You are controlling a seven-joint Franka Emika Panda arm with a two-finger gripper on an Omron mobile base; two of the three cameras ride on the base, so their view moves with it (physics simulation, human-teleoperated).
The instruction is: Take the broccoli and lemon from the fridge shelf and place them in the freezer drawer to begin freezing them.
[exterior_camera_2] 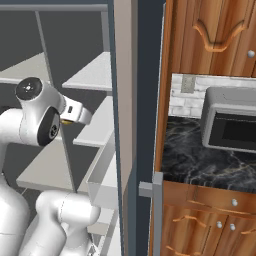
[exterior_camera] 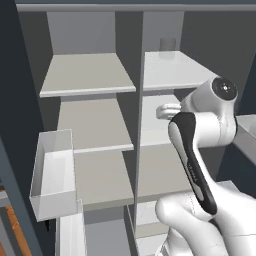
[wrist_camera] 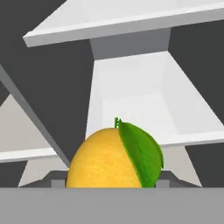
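The lemon (wrist_camera: 114,158) sits right up against the hand camera, an orange-yellow fruit with a green leaf folded down its right side, low in the hand view where the fingertips would rise; it appears to be between the jaws, which look closed on it at a partly open width, though the tips themselves are hidden behind the fruit, so the grip is a judgement, not a plain sighting. In the right base view a sliver of yellow (exterior_camera_2: 66,121) shows at the end of the hand, beside the white wrist, which fits that reading. The gripper (exterior_camera: 162,111) reaches into the right half of the open fridge, level with the middle shelf (exterior_camera: 150,122), and the fruit seems carried clear of that shelf, not resting on it, though I cannot tell for sure. Holding it across its widest part makes sense, since a round, smooth fruit would roll out of a shallow pinch. Beyond the lemon the hand view looks along pale shelves toward the back wall. A translucent door bin (exterior_camera: 52,175) hangs on the left door, well apart from the arm. The freezer drawer is presumably lower down, so the likely next step is to draw the hand out of the compartment and lower it, keeping the wrist clear of the central divider (exterior_camera: 138,115).
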